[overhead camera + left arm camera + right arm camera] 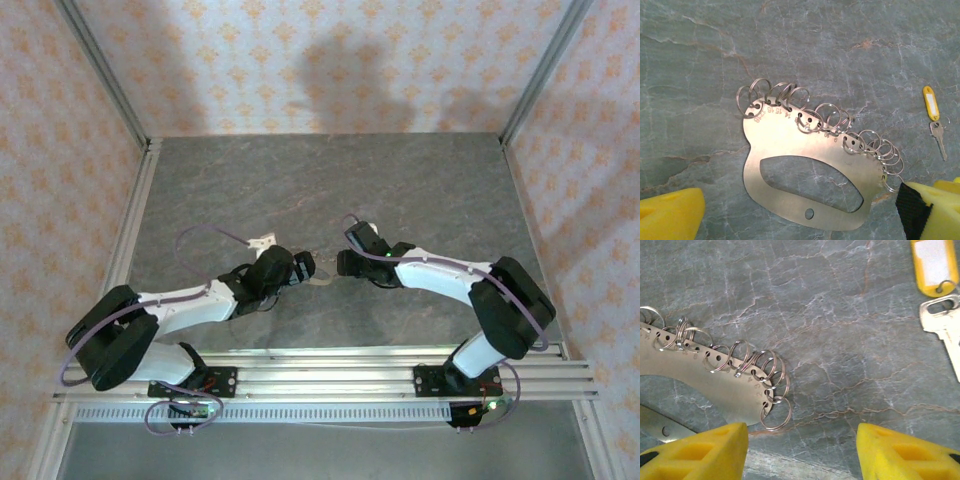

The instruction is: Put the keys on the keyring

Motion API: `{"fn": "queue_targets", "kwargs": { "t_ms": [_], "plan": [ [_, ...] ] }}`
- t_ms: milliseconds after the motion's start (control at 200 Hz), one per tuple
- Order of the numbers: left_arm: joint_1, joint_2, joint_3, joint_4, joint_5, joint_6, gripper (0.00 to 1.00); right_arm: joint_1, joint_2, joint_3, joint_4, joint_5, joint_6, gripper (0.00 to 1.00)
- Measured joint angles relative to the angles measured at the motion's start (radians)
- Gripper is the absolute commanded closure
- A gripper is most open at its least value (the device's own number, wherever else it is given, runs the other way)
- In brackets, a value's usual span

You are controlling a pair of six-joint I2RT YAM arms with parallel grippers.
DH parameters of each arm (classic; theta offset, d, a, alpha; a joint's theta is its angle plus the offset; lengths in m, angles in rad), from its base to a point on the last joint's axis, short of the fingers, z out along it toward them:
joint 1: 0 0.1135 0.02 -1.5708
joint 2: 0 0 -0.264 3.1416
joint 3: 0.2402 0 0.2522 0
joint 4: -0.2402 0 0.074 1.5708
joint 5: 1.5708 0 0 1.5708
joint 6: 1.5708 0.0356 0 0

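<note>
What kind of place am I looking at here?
Probably a robot test booth: a stone-look table edged with aluminium rails, patterned backdrop walls, with a left arm and right arm bolted at its edge.

The table [300, 180] has a grey-green marbled top veined in white and rust. A steel plate [785, 142] lies flat on it, with a long curved slot, a small round hole and numbers stamped along its arched edge, where a row of split rings [879, 150] sits in punched holes and fans onto the stone. Apart from the plate lies a silver key [939, 139], joined at its head to a yellow tag [930, 102] with a white label.
</note>
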Motion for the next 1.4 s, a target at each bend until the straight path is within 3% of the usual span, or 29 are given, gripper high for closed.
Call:
{"fn": "queue_targets", "kwargs": {
  "t_ms": [625, 1071, 1401],
  "plan": [
    [0.004, 0.167, 0.087, 0.111, 0.021, -0.017, 0.0, 0.0, 0.142, 0.045, 0.103, -0.102, 0.057, 0.44],
    [0.128, 0.196, 0.162, 0.139, 0.051, 0.044, 0.0, 0.001, 0.143, 0.045, 0.194, -0.192, 0.148, 0.46],
    [0.16, 0.173, 0.197, 0.126, 0.104, 0.084, 0.0, 0.003, 0.07, 0.045, 0.147, -0.168, 0.151, 0.46]
  ]
}}
